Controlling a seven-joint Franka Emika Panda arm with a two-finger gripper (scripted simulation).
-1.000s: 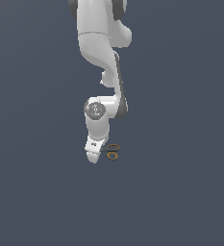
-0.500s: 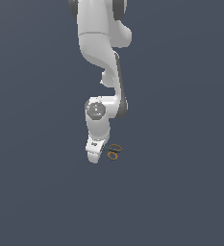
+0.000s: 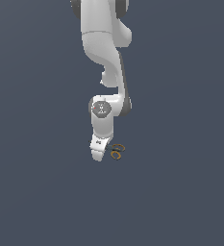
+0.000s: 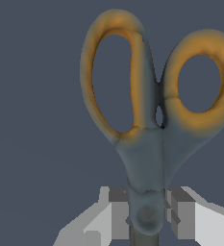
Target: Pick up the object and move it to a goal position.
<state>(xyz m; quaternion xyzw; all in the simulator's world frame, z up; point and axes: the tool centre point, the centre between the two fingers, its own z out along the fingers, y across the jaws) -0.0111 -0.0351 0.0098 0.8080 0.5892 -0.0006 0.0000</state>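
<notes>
The object, a small pair of scissors (image 4: 149, 144) with two orange-yellow ring handles and a grey-blue neck, fills the wrist view. My gripper (image 4: 147, 214) is shut on the object: one grey finger pad (image 4: 117, 211) presses each side of the neck at the pivot screw. The blades start between the fingers and run out of the wrist view's bottom edge. In the exterior view the object (image 3: 117, 151) shows as two tiny orange rings sticking out toward that view's right from the white hand of my gripper (image 3: 104, 153), which points downward. Whether the object touches the floor, I cannot tell.
A uniform dark blue-grey floor (image 3: 180, 192) surrounds the arm in the exterior view. The white arm (image 3: 104, 57) comes down from the top of that view. No other objects appear.
The arm and the scissors have shifted very slightly toward the exterior view's right. The grip on the scissors looks the same.
</notes>
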